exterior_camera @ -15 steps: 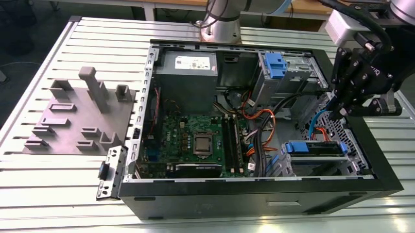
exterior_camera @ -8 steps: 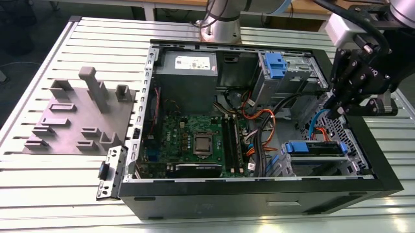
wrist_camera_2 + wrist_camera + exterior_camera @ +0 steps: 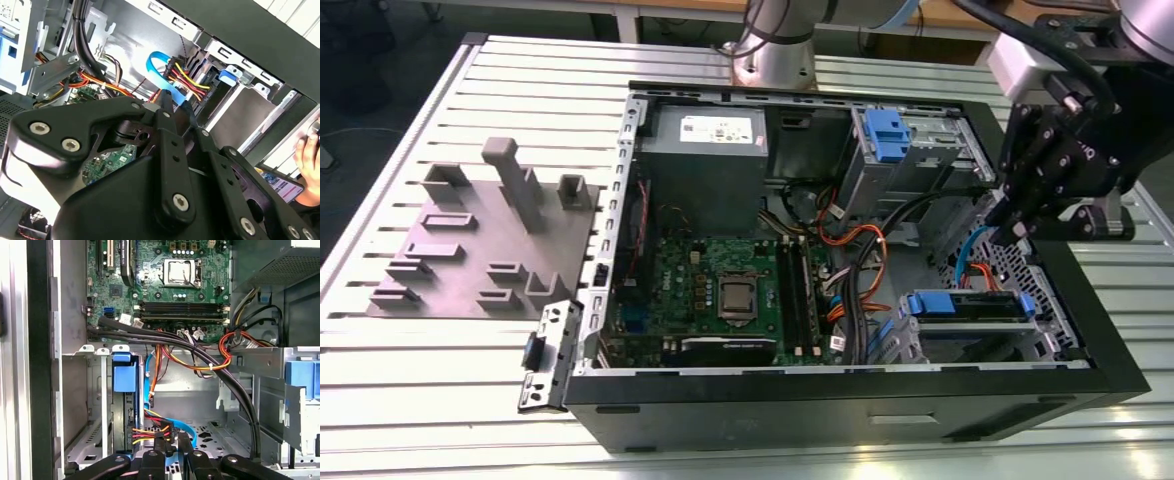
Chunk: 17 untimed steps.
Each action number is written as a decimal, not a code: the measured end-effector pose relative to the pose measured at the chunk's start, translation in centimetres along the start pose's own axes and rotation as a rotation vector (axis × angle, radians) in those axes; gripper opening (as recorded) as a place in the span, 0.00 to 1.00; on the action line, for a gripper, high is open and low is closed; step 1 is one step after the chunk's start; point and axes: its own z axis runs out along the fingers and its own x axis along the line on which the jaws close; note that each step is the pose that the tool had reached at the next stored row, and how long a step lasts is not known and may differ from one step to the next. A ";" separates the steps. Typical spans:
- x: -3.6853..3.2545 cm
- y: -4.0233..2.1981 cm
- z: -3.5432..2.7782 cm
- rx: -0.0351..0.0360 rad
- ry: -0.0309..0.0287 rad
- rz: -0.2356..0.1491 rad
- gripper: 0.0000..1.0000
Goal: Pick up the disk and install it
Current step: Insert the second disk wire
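Observation:
The disk [image 3: 970, 303] sits edge-on in the drive bay at the front corner of the open computer case [image 3: 854, 385], on the exterior view's right; its blue bracket [image 3: 124, 377] faces into the case and coloured power wires [image 3: 150, 432] plug into its end. In the second wrist view the blue bracket [image 3: 227, 76] shows past the fingers. My gripper [image 3: 1014, 230] hangs over the case's right wall, just above and beside the bay. In both wrist views the fingertips [image 3: 172, 440] [image 3: 175, 102] stand close together with nothing gripped, and a blue data cable [image 3: 160, 67] loops behind them.
The motherboard [image 3: 720, 290], black cable bundles [image 3: 200, 355] and orange wires crowd the case's middle. A second blue-fronted bay [image 3: 887, 135] sits at the back right. A grey fixture plate [image 3: 480, 240] lies on the slatted table to the left. A person's hand [image 3: 307, 150] shows outside the case.

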 end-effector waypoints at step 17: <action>0.35 0.94 0.47 0.0061 -0.0019 0.007 0.16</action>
